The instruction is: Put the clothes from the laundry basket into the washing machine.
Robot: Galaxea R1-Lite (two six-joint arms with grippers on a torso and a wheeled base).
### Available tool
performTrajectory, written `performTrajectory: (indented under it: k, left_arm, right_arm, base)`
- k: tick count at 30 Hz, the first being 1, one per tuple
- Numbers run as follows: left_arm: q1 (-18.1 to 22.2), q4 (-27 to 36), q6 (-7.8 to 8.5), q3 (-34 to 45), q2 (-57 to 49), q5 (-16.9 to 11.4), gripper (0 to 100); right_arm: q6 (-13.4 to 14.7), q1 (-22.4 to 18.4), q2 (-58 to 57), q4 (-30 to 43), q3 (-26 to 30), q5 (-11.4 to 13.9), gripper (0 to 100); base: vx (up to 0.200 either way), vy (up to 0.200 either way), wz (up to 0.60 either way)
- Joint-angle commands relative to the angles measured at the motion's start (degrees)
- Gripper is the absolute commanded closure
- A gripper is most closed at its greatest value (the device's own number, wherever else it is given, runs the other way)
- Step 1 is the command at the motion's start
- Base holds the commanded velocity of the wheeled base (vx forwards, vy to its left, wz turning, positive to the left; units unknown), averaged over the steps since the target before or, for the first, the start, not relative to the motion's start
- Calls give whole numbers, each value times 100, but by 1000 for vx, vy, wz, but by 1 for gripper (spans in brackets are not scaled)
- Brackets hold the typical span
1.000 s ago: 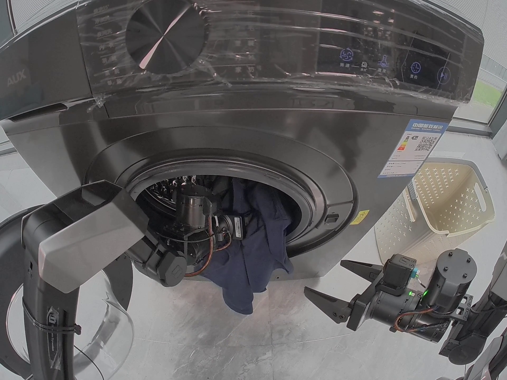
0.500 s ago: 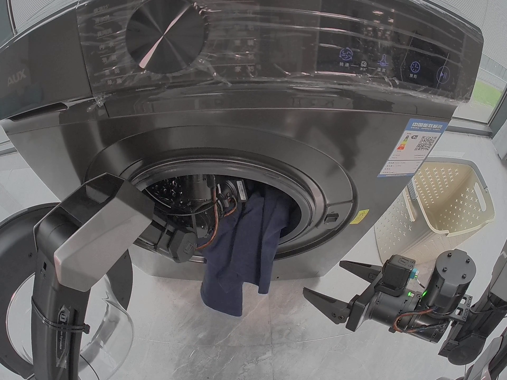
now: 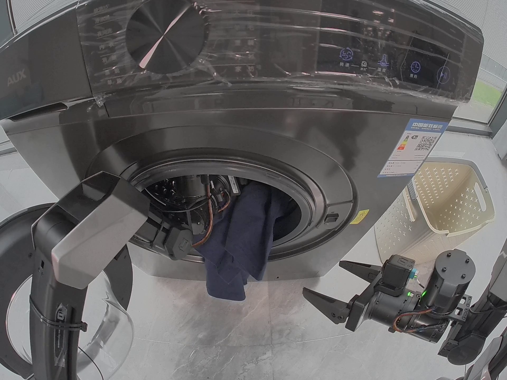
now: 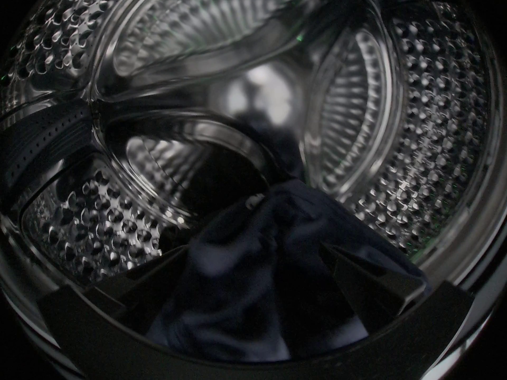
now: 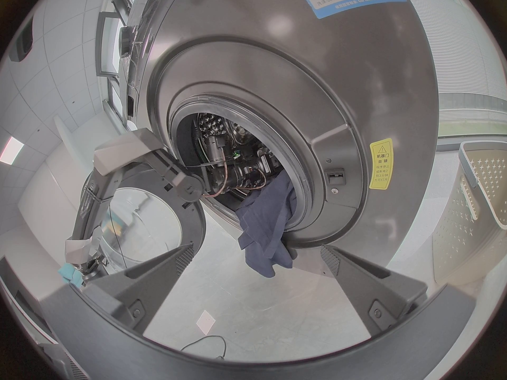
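L arm reaches thru washing machine (image 3: 327, 149) port. L gripper (image 4: 253, 249) sits in drum (image 4: 438, 91), fingers apart, navy garment (image 3: 237, 238) bunched btwn them. Garment is half in, rest hangs over port rim outside. R gripper (image 3: 325, 278) is low at front-right, fingers spread. Laundry basket (image 3: 449, 201) stands far right, beside machine.

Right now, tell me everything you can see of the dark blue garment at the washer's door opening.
The dark navy cloth garment looks soft and creased, one piece. Its upper part lies inside the perforated steel drum, bunched between the left gripper's open fingers; the rest drapes over the door opening's lower rim and hangs down the grey washing machine's front.
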Motion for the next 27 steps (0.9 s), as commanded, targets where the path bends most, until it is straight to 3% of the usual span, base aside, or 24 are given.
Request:
performTrajectory:
  k: [1, 3, 6, 11, 14, 15, 18, 27]
  left_arm:
    - [-335, 372, -172, 864, -926, -163, 0]
    - [-475, 495, -304, 1374, -1321, -533, 0]
    - [-598, 460, -304, 1840, -1453, -779, 0]
    - [-633, 451, -163, 2218, -1233, -875, 0]
    - [-554, 258, 118, 2130, -618, -902, 0]
    - [-502, 117, 223, 2042, -433, -875, 100]
    - [-422, 3, 337, 1884, -231, -875, 100]
    - [-211, -32, 232, 1101, -284, -700, 100]
  right_arm:
    - [0, 11, 24, -1, 3, 0, 0]
    - [0, 11, 24, -10, 3, 0, 0]
    - [0, 11, 24, -1, 3, 0, 0]
    - [0, 11, 33, -1, 3, 0, 0]
    - [8, 73, 24, -10, 3, 0, 0]
    - [8, 64, 24, -10, 12, 0, 0]
    - [0, 64, 24, -10, 12, 0, 0]
    - [8, 73, 24, -10, 3, 0, 0]
  base:
    - [0, 0, 0]
    - [0, 0, 0]
    - [0, 0, 0]
    - [0, 0, 0]
    - [0, 0, 0]
    - [0, 0, 0]
    - [0, 0, 0]
    - [0, 0, 0]
